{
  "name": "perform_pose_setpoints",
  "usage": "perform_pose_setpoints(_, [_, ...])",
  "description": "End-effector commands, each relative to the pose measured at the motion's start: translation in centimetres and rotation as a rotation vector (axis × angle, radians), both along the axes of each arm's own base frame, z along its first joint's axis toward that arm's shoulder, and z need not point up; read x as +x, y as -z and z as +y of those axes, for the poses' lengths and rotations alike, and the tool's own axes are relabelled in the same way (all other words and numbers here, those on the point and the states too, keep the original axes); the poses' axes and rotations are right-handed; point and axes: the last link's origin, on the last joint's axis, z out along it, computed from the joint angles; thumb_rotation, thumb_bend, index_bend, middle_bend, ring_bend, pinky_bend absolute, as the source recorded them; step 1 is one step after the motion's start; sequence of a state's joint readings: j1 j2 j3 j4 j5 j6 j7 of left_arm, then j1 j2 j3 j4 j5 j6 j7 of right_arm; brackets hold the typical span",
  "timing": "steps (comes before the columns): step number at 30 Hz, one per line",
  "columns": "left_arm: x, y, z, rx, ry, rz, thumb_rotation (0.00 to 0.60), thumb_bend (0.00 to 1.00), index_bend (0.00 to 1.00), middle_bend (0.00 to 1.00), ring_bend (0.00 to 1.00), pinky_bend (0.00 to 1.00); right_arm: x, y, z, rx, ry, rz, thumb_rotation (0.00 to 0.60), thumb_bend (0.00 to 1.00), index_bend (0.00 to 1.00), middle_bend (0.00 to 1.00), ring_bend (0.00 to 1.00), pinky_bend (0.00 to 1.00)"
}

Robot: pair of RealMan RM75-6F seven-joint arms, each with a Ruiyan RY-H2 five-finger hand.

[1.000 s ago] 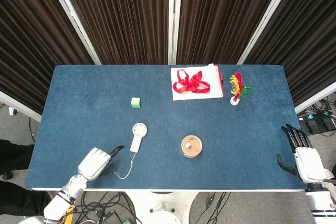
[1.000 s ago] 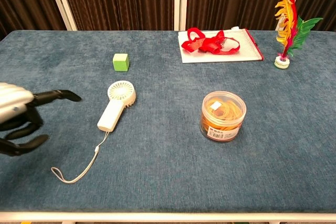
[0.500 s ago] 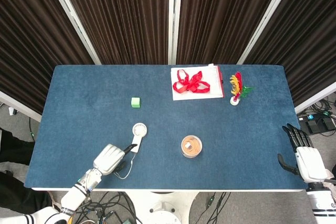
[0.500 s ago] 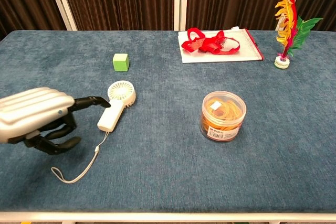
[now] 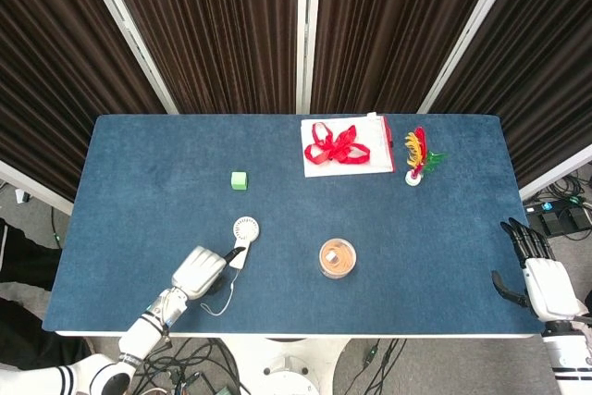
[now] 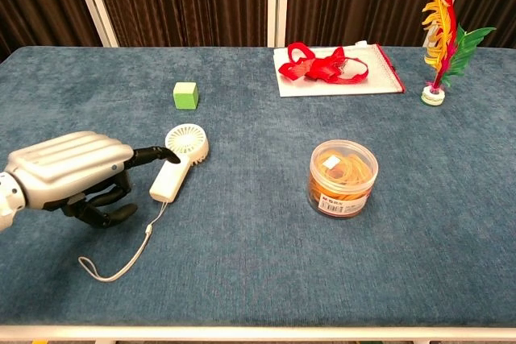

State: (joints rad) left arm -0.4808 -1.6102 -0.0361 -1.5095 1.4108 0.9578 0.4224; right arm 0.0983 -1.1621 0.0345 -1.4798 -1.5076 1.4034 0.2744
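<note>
The blue desk (image 6: 266,279) carries a small white handheld fan (image 6: 178,159) near its front left. The left robot hand (image 6: 76,173) lies just beside the fan's handle, holding nothing, one finger stretched out and the others loosely curled. The fan looks light, rigid and smooth; the handle offers the best grip. Its cord (image 6: 121,259) is limp.

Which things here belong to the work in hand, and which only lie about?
In hand:
- left hand, a finger at the fan's handle
- fan, white, with its cord

Lying about:
- green cube
- jar of rubber bands
- red ribbon on a white pad
- shuttlecock
- right hand, off the table edge
</note>
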Motion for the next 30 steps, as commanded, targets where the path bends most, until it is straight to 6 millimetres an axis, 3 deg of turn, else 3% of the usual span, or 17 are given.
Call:
perform_pose_setpoints(1, [0.09, -0.05, 0.4, 0.004, 0.001, 0.003, 0.6, 0.45, 0.13, 0.88, 0.88, 0.87, -0.02, -0.01, -0.04, 0.0, 0.001, -0.002, 0.6, 0.33, 0.0, 0.0, 0.0, 0.0])
perform_pose_setpoints(30, [-0.05, 0.23, 1.01, 0.007, -0.01, 0.014, 0.6, 0.45, 0.13, 0.88, 0.88, 0.87, -0.22, -0.13, 0.28, -0.001, 0.0, 0.003, 0.6, 0.33, 0.0, 0.0, 0.0, 0.0])
